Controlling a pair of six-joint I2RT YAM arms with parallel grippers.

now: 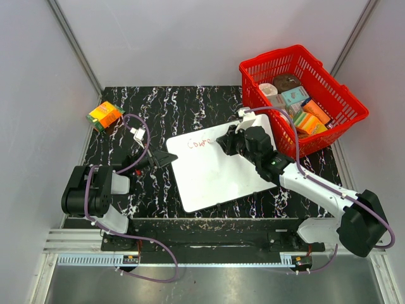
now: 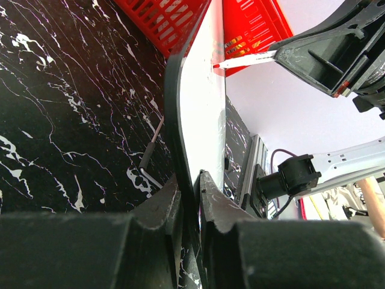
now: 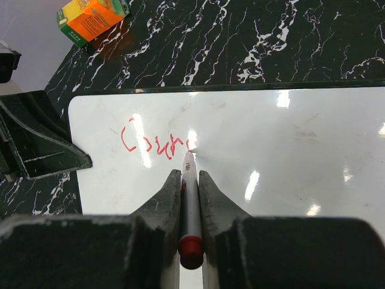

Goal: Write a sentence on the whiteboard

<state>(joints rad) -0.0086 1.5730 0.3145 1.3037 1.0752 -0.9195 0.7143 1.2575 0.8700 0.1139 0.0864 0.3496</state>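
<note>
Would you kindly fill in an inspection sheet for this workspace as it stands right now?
Surface: black marbled table, whiteboard held tilted above it.
Job's things: whiteboard; a few red letters near one corner; marker, tip on the board.
Clutter: orange carton far left; red basket holding boxes, far right.
Grippers: left gripper shut on the whiteboard's edge; right gripper shut on the marker.
Cables: purple cables along both arms.
Surroundings: plain grey walls.

Left claw (image 2: 191,184) clamps whiteboard (image 2: 204,108) edge; marker (image 2: 246,59) tip on surface.
</note>
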